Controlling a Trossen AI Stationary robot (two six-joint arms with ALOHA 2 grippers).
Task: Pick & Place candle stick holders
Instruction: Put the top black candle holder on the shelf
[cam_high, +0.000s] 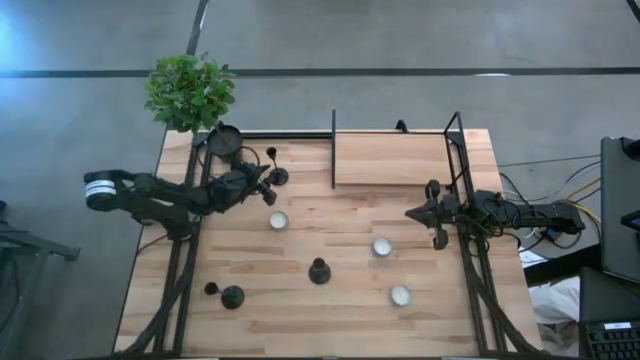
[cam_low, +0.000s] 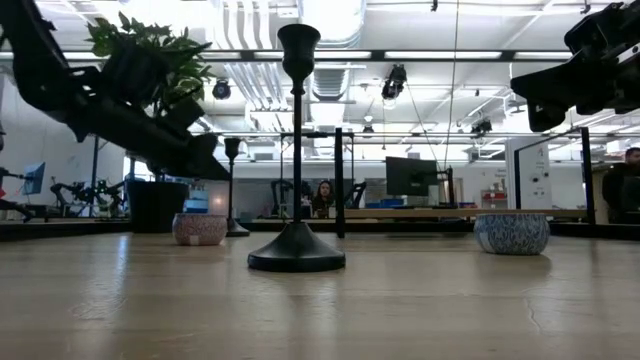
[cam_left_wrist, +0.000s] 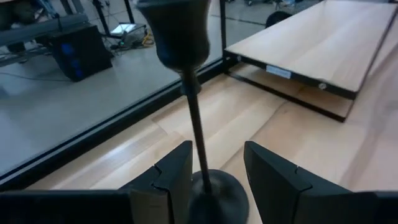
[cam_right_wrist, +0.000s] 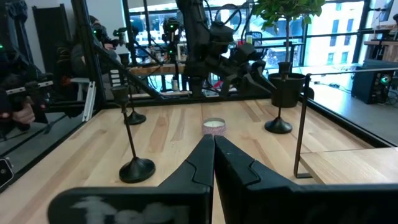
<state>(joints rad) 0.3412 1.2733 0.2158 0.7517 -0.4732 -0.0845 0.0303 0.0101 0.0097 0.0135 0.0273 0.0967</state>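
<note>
From above, the left arm reaches in from the counter's (cam_high: 300, 330) left edge toward the far left corner, its left claw (cam_high: 262, 186) hovering beside a candlestick holder (cam_high: 278, 176) standing near the potted plant (cam_high: 190, 92). A second holder (cam_high: 319, 271) stands near the counter's middle, and a third (cam_high: 232, 296) by the near left corner; the middle one's stem is foreshortened to a dot. Three small candle cups sit across the middle. The right arm waits over the right edge, its right claw (cam_high: 416, 213) pointing inward.

At counter height, the middle holder (cam_low: 297, 150) stands upright in front. The left arm crosses as a dark slanting shape, and the far holder (cam_low: 232, 190) shows just past its tip; the claw's fingers are hard to make out here. The right arm is cut off at the upper corner.

In the left wrist view, the left claw (cam_left_wrist: 216, 174) stands spread on either side of the thin stem of the holder (cam_left_wrist: 193, 106), its fingers (cam_left_wrist: 177, 171) not touching it; the base is partly hidden between them.

In the right wrist view, the right claw (cam_right_wrist: 214, 155) is pressed together, pinching nothing. Two holders (cam_right_wrist: 132, 146) stand ahead, and a third (cam_right_wrist: 278, 112) by the plant pot.
</note>
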